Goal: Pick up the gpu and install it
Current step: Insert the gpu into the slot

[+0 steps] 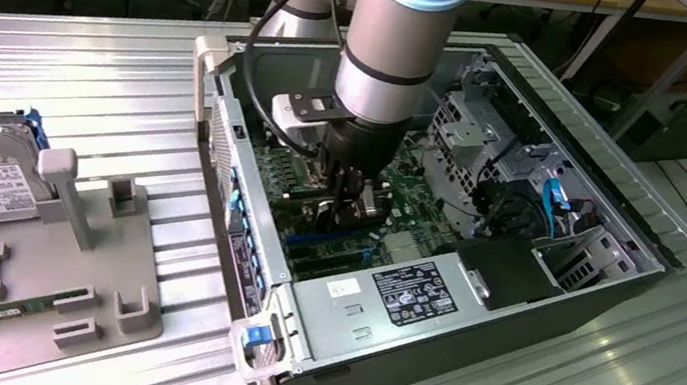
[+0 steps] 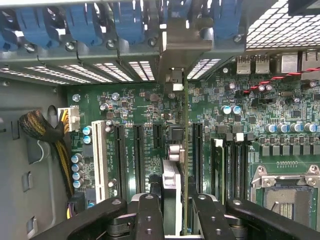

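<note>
I am on the install step: my pincer [image 1: 348,208] is clenched on the gpu [image 2: 185,150], deep in the open case [image 1: 611,205] at the centre of the exterior frame, close over the board [image 2: 135,100]. The card stands on edge between my fingers [image 2: 150,215], parallel to the long black slots [image 2: 120,155]; whether its edge has entered one I cannot tell. Seating it, I judge, calls for a straight push, edge square to the slot. The gpu shows as a thin dark-green edge with a silver bracket [image 2: 186,45] at its far end.
</note>
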Motion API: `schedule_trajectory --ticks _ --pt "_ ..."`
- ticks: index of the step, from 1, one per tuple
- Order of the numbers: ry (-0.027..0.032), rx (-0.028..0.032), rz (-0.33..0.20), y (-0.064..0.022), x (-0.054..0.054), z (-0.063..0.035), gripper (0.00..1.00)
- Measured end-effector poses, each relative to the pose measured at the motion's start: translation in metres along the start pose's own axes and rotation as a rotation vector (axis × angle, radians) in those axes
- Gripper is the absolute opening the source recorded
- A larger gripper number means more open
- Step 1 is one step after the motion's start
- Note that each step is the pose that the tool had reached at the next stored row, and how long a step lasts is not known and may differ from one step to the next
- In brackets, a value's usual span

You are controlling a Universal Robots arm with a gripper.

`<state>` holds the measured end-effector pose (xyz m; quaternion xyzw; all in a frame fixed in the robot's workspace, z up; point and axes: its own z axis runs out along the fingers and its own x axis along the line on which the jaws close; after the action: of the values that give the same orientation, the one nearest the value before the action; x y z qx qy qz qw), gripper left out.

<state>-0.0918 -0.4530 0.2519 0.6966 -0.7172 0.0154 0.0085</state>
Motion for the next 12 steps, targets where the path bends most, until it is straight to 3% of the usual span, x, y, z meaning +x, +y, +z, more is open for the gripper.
schedule_trajectory --ticks 12 --pt "-0.0001 0.0001 0.000 0.0012 -0.0001 0.0027 0.28"
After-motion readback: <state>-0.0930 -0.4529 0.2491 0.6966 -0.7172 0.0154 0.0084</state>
